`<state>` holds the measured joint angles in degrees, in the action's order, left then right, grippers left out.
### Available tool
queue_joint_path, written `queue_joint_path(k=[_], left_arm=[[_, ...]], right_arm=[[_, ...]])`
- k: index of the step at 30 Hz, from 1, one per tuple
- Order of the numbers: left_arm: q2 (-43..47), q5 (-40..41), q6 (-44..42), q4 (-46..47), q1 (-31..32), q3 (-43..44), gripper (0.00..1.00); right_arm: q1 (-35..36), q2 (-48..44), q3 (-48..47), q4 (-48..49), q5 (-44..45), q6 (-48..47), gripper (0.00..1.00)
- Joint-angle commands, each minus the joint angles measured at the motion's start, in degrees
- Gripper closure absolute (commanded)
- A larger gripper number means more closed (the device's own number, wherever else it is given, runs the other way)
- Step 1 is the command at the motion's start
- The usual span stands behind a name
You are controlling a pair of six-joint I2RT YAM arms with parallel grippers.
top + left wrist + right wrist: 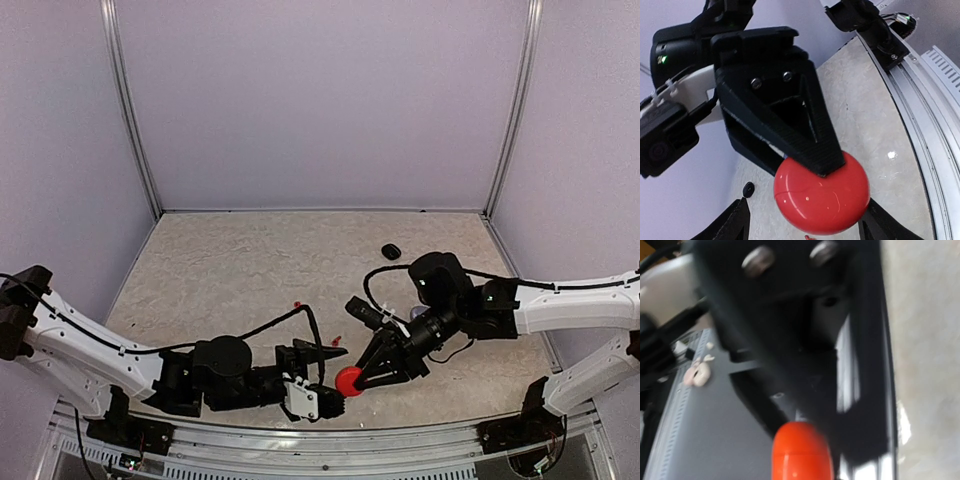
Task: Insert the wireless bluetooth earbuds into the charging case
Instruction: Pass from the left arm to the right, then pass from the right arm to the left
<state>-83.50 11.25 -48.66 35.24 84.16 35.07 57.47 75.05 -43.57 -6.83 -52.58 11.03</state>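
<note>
Crowded at the front: your left gripper and right gripper meet nose to nose around a red case close to the rail at the near edge of the table, leaving you no lane between them. Two red earbuds dot the tabletop just behind the left gripper, and a black case sits beyond the right arm. The back half, up to the walls, lies open to you.

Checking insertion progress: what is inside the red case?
Nothing shows: the red case is closed and clamped by the right gripper, so its shell hides any contents.
</note>
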Motion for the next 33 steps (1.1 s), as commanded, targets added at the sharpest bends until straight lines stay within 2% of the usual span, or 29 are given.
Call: queue_joint_path(k=[1,8,12,21,26,33], left_arm=[[4.08,5.90,5.91,12.95,-2.43,-3.93,0.23],[3.69,12.79,9.41,25.25,-3.89,-6.32,0.18],[0.05,14.25,9.44,29.68,-4.00,-4.66,0.19],[-7.82,18.12,9.54,33.92,-4.57,1.27,0.22],[-8.98,19.37,10.14,34.44,-5.21,2.69,0.24],[-7.90,17.23,12.28,34.69,-6.60,2.77,0.28]], right_arm=[[-0.44,-4.30,-1.92,4.31,5.90,0.45,0.88],[-3.58,-10.85,3.41,27.09,22.63,13.42,0.88],[-3.51,-11.07,4.90,35.49,28.52,18.29,0.88],[-1.56,-8.96,5.95,39.09,32.89,22.26,0.89],[-0.40,-8.15,6.59,40.62,33.81,22.87,0.89],[0.77,-6.60,6.83,41.71,34.24,23.16,0.89]])
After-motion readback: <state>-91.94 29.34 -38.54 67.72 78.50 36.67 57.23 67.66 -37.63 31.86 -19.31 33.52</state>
